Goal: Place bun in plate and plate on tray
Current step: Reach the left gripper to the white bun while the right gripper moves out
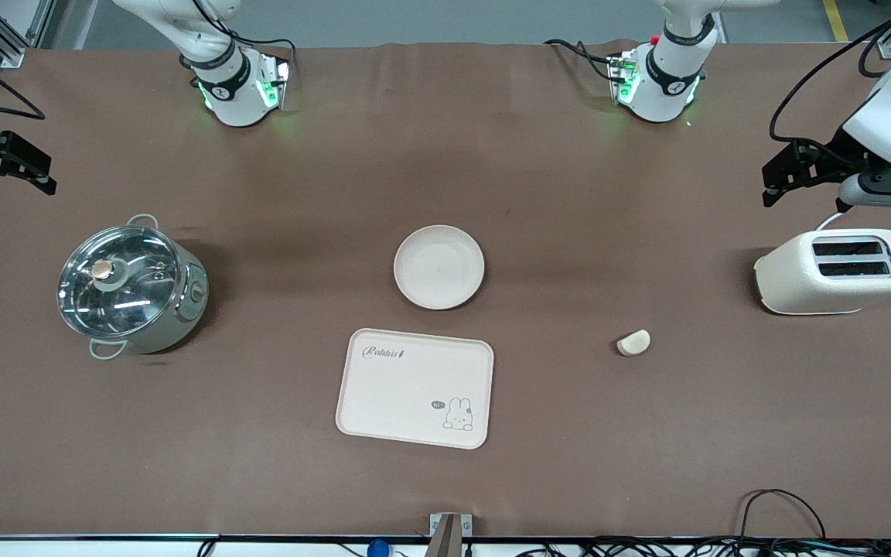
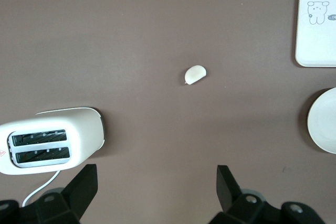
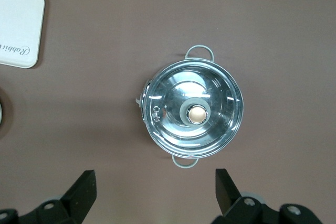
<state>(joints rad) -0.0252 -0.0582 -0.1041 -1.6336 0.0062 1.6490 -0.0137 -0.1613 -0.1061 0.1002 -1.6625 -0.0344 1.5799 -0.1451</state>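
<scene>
Bright, even overhead light, everything sharp. Glare streaks the pot lid [image 1: 119,280], and soft shadows hug the toaster [image 1: 836,271].

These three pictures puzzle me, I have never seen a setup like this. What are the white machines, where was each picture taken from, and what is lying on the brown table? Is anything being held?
The white machines are two robot arms bolted along one edge of a table. The large picture looks down from a high camera facing them. The two smaller ones come from cameras on the arms' wrists, looking straight down past each tool.

The left tool hangs open over the table near a white toaster. The right tool hangs open near a steel pot with a glass lid. Neither holds anything; both arms wait.

In the middle sits a round cream plate, empty. Nearer the front camera lies a rectangular tray with a rabbit drawing, also bare. A small pale bun lies on the cloth between the tray and the toaster.
</scene>
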